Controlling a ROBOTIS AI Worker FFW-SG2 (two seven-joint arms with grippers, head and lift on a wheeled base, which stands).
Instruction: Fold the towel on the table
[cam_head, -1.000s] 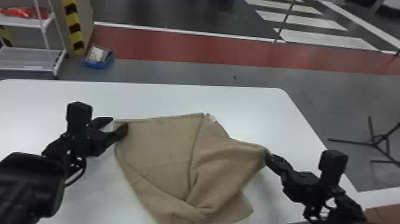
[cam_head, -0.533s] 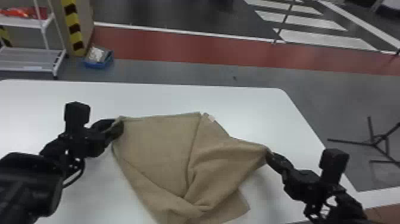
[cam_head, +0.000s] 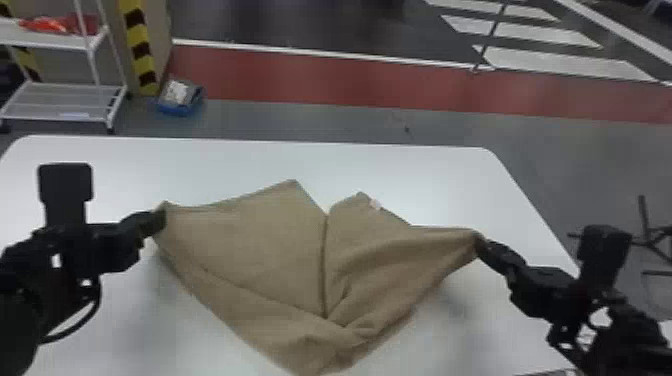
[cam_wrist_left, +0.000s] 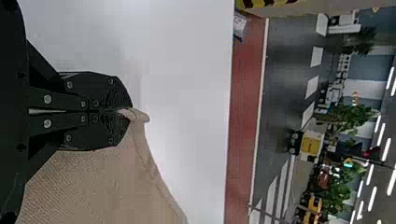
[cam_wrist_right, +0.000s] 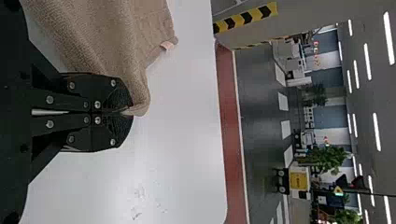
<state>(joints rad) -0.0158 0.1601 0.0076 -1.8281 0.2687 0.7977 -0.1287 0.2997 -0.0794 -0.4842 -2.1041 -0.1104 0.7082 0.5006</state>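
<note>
Tan towel (cam_head: 250, 250): over the middle of the white table (cam_head: 425, 165), stretched between the two grippers, creased inward.
Left gripper (cam_head: 161, 217): above the table's left part, fingers clamped on a towel corner.
Right gripper (cam_head: 480, 242): above the table's right part, fingers clamped on another towel corner.
Pale tag (cam_head: 375, 204): on the towel edge facing the table's far side.
Blue bin (cam_head: 170, 109): on the floor beyond the table's far edge, toward the left.

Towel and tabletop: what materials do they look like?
Towel: matte tan fabric, probably cotton or a blend; nubby weave and soft folds show it. Tabletop: smooth, even white with rounded corners, likely laminate; could be plastic or painted board.
</note>
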